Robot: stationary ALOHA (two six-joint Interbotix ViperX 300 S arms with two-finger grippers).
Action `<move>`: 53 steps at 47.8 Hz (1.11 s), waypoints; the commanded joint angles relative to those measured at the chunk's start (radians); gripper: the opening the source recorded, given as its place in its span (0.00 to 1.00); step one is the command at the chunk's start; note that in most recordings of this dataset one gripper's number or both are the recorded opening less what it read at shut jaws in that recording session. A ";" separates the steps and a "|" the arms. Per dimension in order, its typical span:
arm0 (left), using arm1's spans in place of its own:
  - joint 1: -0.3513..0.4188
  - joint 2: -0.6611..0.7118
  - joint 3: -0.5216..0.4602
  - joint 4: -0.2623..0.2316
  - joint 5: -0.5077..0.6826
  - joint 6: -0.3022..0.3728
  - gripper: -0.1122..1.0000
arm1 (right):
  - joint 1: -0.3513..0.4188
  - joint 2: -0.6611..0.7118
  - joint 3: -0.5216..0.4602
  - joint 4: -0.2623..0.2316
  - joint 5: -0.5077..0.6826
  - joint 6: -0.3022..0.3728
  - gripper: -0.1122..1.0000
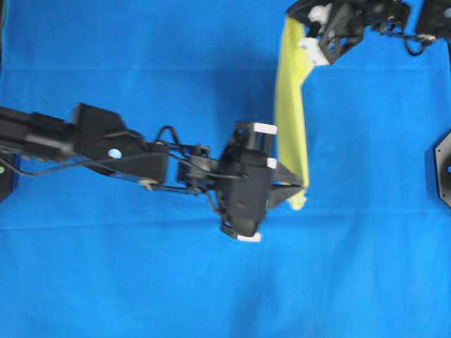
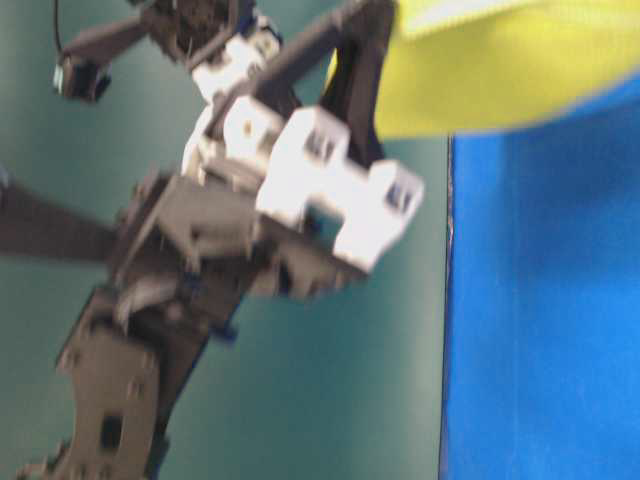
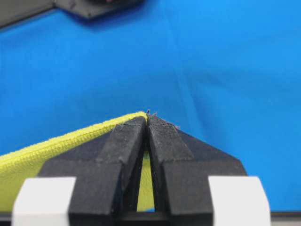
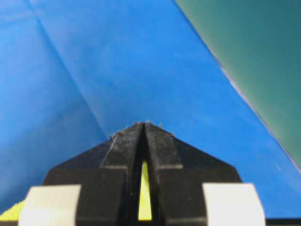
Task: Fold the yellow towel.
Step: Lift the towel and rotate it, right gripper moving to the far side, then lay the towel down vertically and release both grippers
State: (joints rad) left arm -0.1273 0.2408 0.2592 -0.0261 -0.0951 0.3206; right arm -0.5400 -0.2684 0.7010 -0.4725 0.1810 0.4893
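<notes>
The yellow towel [image 1: 290,113] hangs stretched as a narrow band above the blue cloth, running from the top of the overhead view down to the middle. My left gripper [image 1: 299,186] is shut on its lower corner, and the hem [image 3: 70,143] trails off to the left of the fingers [image 3: 124,141]. My right gripper [image 1: 301,28] is shut on the upper corner, with a sliver of yellow towel [image 4: 145,193] between its fingers [image 4: 160,146]. In the table-level view the towel [image 2: 500,70] fills the top right, above a blurred arm [image 2: 300,180].
A blue cloth [image 1: 141,282] covers the table. A black mount [image 1: 444,165] sits at the right edge of the overhead view. Beyond the cloth's border lies a green surface [image 4: 263,47].
</notes>
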 commanded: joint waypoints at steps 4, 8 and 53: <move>-0.054 0.037 -0.103 0.003 -0.008 0.006 0.12 | -0.060 -0.097 0.043 -0.008 0.034 -0.003 0.12; -0.046 0.061 -0.114 0.003 -0.006 0.000 0.12 | -0.060 -0.104 0.055 -0.008 0.052 -0.003 0.12; -0.037 -0.049 0.239 0.003 -0.029 -0.169 0.12 | 0.040 0.307 -0.192 -0.006 -0.120 -0.002 0.12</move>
State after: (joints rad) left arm -0.1258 0.2270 0.5093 -0.0245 -0.1150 0.1519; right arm -0.4878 0.0522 0.5415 -0.4740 0.0690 0.4893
